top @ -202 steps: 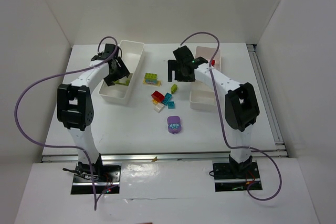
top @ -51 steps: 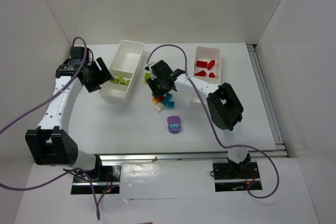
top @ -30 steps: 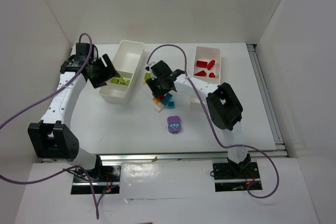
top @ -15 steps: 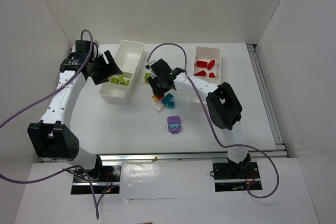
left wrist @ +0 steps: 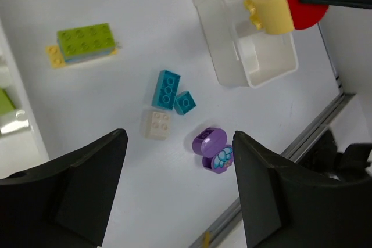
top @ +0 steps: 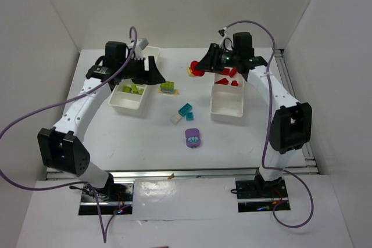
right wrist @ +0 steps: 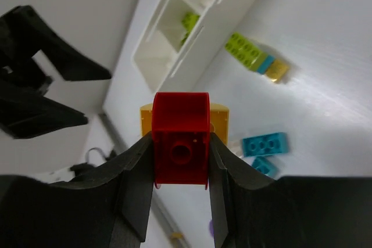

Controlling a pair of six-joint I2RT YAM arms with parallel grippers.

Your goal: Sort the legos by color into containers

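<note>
raised off the tabletop (top: 133, 137) since earlier, the right claw (right wrist: 181, 149) is carried near the right tray (top: 226, 115), where reds are kept; it is clamped on a red brick (right wrist: 181, 132) with a yellow piece (left wrist: 267, 10) stuck on. the left claw (left wrist: 179, 137) is held agape, empty.

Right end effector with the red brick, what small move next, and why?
Probably shift a little left, towards the left end effector, so the yellow piece can be pulled off. The right end effector grips a red brick left of the right tray, a yellow piece attached.
</note>
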